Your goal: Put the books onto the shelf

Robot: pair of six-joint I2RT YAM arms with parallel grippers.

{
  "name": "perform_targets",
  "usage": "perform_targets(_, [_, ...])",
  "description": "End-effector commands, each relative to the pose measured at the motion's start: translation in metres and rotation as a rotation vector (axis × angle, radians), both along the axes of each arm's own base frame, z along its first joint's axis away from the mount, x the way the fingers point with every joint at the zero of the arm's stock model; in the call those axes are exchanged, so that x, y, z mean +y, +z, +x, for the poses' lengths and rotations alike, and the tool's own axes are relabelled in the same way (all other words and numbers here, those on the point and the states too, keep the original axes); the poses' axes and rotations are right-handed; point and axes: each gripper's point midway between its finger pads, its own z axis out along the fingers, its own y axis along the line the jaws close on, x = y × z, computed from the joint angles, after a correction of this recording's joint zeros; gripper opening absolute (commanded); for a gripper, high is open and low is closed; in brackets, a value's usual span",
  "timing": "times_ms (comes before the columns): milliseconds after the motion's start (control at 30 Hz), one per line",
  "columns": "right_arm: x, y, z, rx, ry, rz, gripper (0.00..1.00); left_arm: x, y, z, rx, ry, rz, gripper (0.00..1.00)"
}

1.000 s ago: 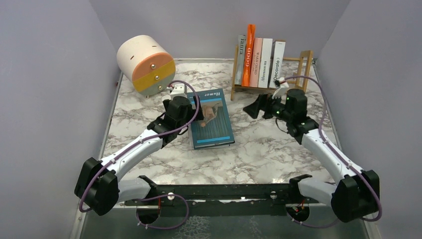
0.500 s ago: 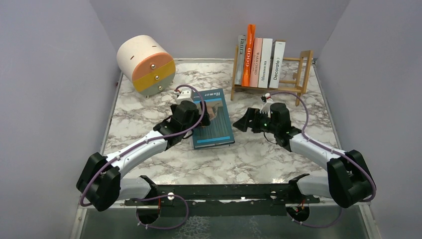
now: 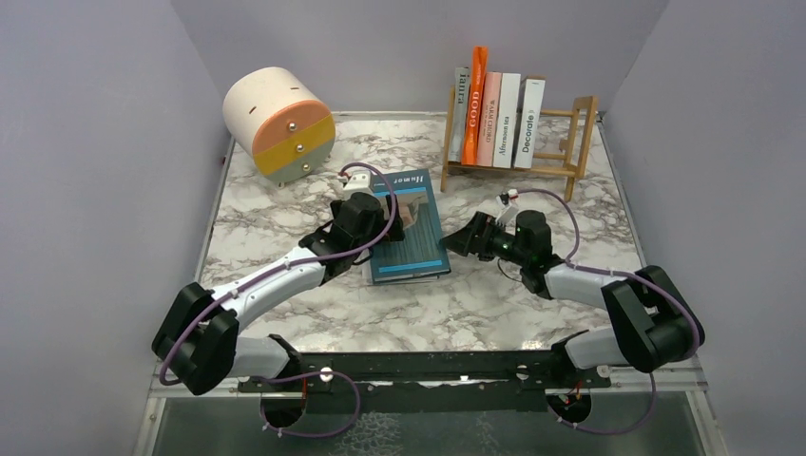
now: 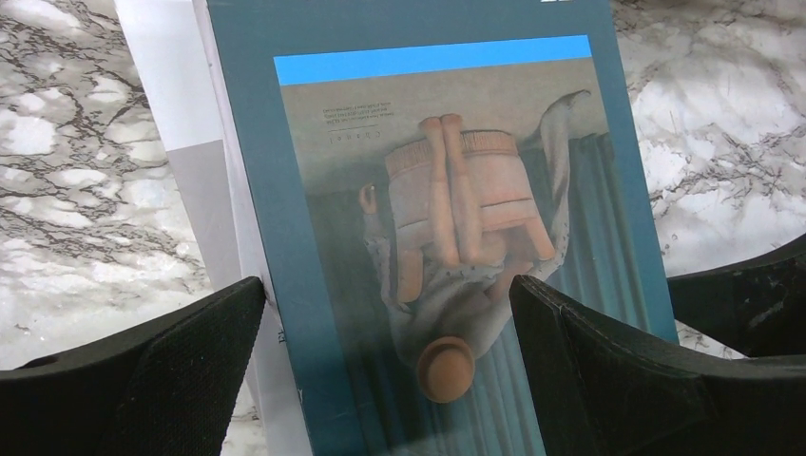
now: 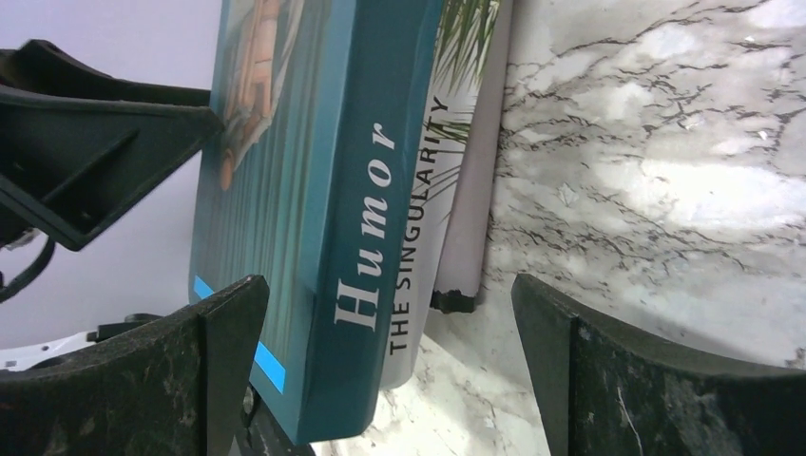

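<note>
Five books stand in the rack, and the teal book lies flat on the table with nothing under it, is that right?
Not quite: the teal book lies on top of a white book, as the right wrist view shows. Five books do stand in the rack.

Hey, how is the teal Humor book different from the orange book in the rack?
The teal Humor book lies flat atop other books on the marble table; the orange book stands upright in the wooden rack. The Humor book's cover faces up; the orange book shows only its spine. Both carry a printed spine title.
</note>
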Motion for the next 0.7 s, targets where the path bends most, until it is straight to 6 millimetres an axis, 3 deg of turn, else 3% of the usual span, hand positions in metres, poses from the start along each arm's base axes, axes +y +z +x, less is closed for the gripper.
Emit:
perform_targets(0, [0.016, 0.018, -0.002, -0.048, 0.065, 0.109, 0.98, -0.018, 0.004, 0.005, -0.011, -0.037, -0.043, 0.99])
perform_targets(667, [0.04, 0.02, 0.002, -0.048, 0.193, 0.239, 0.91, -0.043, 0.004, 0.02, -0.025, -0.088, -0.07, 0.99])
